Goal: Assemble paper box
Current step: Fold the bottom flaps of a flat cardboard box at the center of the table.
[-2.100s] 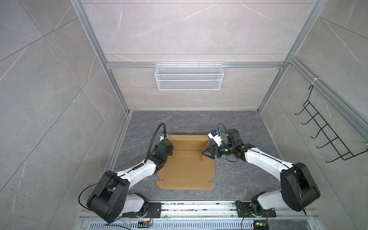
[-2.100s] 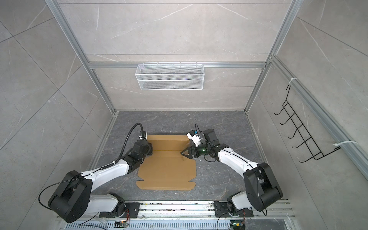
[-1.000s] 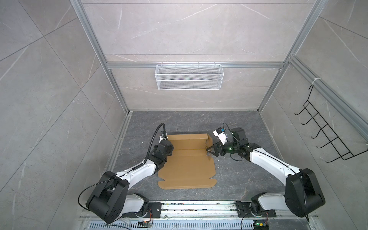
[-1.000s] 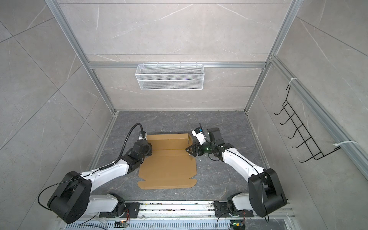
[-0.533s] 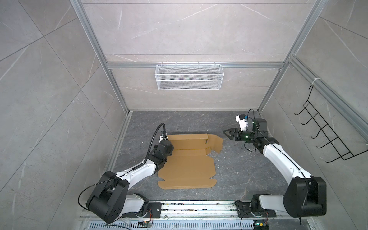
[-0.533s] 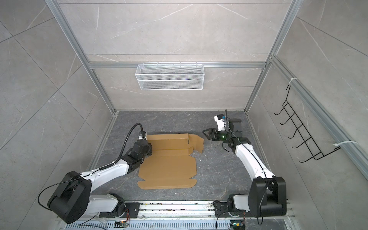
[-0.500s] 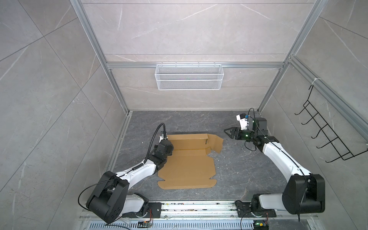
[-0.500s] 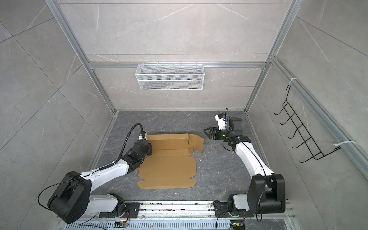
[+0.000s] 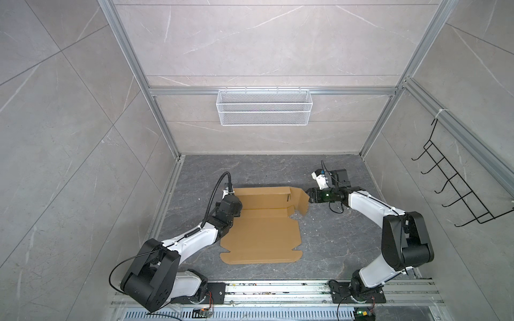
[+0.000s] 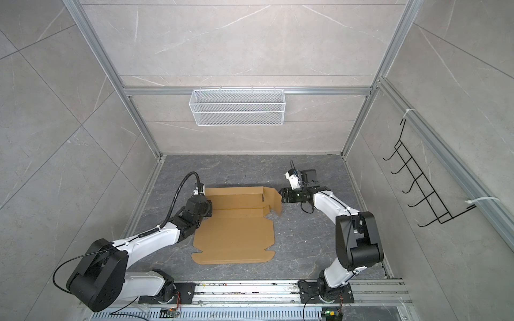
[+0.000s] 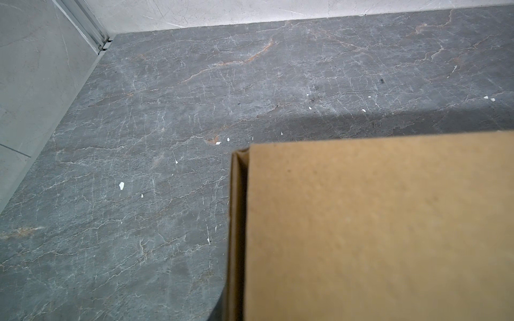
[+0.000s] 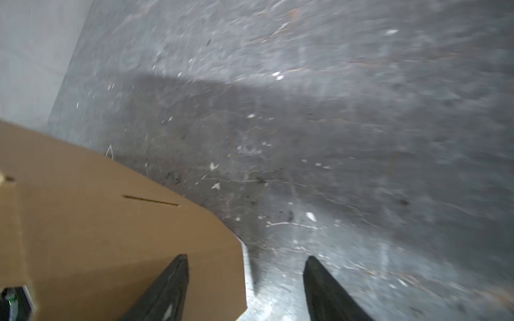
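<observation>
Top views both show the paper box (image 9: 258, 233) partly folded on the grey floor (image 9: 328, 236). The left gripper (image 9: 236, 206), closed, sits at the box's left edge, and the right gripper (image 9: 308, 195) at its raised right flap. Left wrist: only a box corner (image 11: 375, 228). Right wrist: jaws apart, one finger (image 12: 167, 289) over the box's flap.

Bare table (image 9: 250, 172) is lying open behind the paper box (image 9: 258, 233) up to the back wall, and along its right side. The box's raised corner flap (image 9: 301, 201) is standing just before the right end effector (image 9: 308, 195), blocking its way inward. The left arm (image 9: 194, 239) is lying across the sheet's left edge. The wire mesh basket (image 9: 264, 114) is hanging high on the wall, well clear.
</observation>
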